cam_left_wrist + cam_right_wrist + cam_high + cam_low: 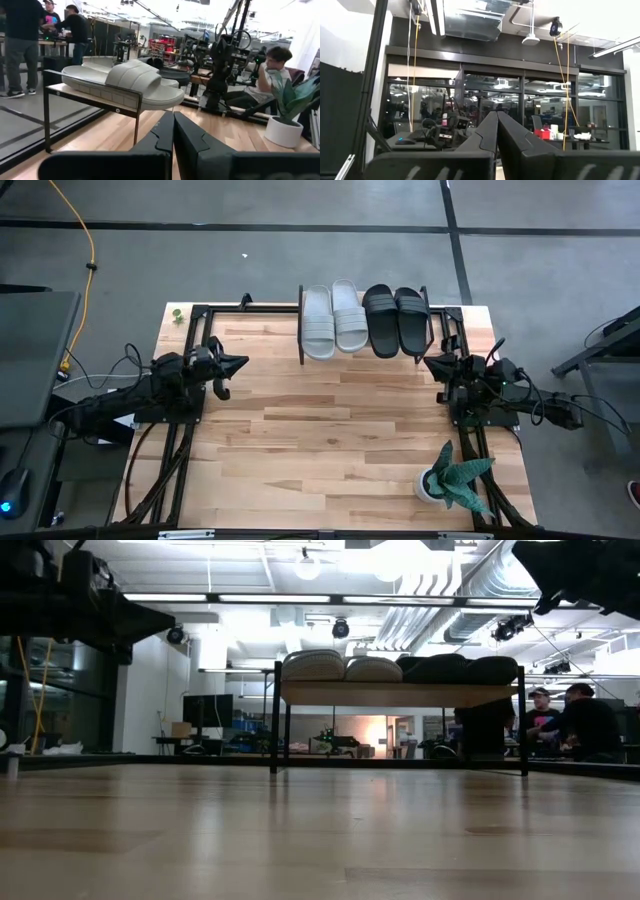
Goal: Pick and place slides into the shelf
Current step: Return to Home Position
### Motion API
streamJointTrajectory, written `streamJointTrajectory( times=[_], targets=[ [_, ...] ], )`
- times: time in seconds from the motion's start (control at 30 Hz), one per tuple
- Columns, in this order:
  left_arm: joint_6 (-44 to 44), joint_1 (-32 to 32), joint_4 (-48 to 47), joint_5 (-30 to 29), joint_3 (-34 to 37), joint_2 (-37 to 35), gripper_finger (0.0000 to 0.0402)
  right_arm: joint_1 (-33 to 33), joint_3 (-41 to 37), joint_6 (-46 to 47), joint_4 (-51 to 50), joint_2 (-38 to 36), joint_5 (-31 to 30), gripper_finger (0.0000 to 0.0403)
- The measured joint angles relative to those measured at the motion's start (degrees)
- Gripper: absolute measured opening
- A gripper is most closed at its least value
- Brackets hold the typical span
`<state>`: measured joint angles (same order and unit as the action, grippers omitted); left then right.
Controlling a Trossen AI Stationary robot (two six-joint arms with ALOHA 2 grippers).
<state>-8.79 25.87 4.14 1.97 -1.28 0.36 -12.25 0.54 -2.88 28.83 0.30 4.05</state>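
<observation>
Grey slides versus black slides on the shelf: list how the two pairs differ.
Colour: the grey slides are pale, the black slides dark. Place: in the high view the grey slides fill the left half of the shelf, the black slides the right half. Shared: same wide-strap open-toe shape, both pairs lying flat, strap up, side by side.

No writing or labels can be read anywhere.
</observation>
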Motion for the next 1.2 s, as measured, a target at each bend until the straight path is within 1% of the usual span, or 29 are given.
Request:
streamJointTrajectory(
  times=[0.13,0.3,0.6,0.77,0.93,1.2],
  targets=[
    [1.1,0.0,-0.6,0.3,0.0,0.0,0.0,0.0,0.0,-0.1,-0.5,0.0,0.0,0.0],
    [1.5,0.0,-2.2,-0.9,0.7,0.1,0.0,0.0,0.0,0.0,-1.2,0.0,-0.5,0.0],
    [2.8,0.0,-3.5,-1.8,0.7,1.6,0.0,0.0,0.0,-0.4,-7.6,0.0,-2.4,0.0],
    [2.8,0.0,-3.5,-1.6,0.7,1.8,0.0,0.0,0.0,-0.6,-8.4,0.0,-2.2,0.0],
    [2.8,0.0,-3.5,-1.5,0.7,1.8,0.0,0.0,0.0,-0.6,-13.5,0.0,-1.9,0.0],
    [2.8,0.0,-3.5,-1.4,0.7,1.8,0.0,0.0,0.0,-0.9,-17.1,0.0,-0.5,0.0]
  ],
)
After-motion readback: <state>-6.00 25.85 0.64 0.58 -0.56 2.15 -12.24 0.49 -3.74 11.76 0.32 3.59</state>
